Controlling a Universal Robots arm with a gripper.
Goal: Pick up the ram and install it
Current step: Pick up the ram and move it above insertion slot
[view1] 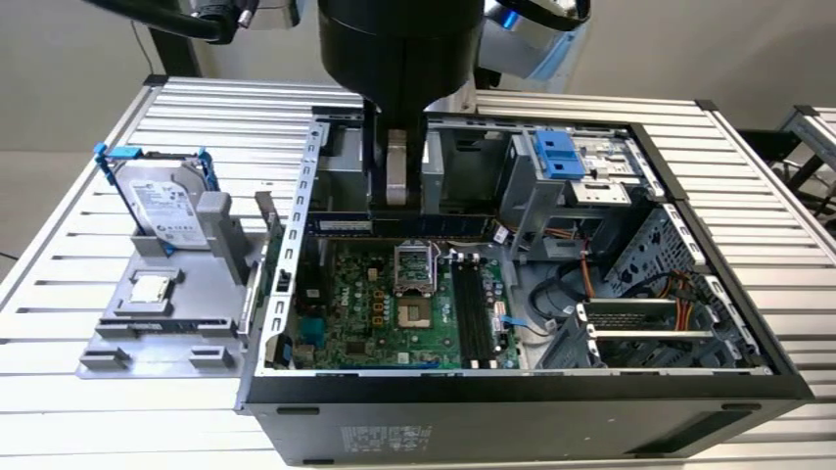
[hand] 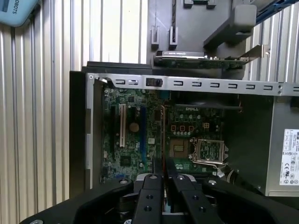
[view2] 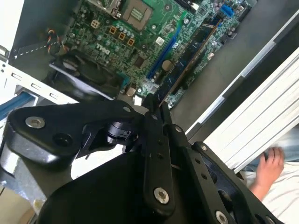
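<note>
Table: ribbed aluminium table (view1: 758,186), everything sits on it.
Case: big black PC case (view1: 523,397) lying on its side with the panel off, so you look straight down into it.
Arm: fat black arm (view1: 392,44) comes down from above into the back half of the case.
Motherboard: green motherboard (view1: 359,313) on the case floor, with its long black slots (view1: 473,313) toward the exterior view's right of the CPU socket.
Stand: grey stand (view1: 144,328) on the table at the exterior view's left, just beside the case.
Hard drive: silver hard drive (view1: 163,206) in a blue frame, propped up at a tilt on that stand.
Gripper: the gripper (hand: 163,168) hangs over the board, its fingers pinched nearly together with just a sliver of gap, and that sliver is the ram.
Ram: the ram (view2: 189,60) is clamped near its middle and sticks straight out on both sides of the fingertips. It's up in the air over the motherboard, not seated in any slot. In the exterior view it lies crosswise to the black slots.
Chip: small square silver chip (view1: 153,287) lying flat on the stand, in front of the drive.
Hand: a person's hand (view2: 270,165) off past the table edge in the second wrist view.
</note>
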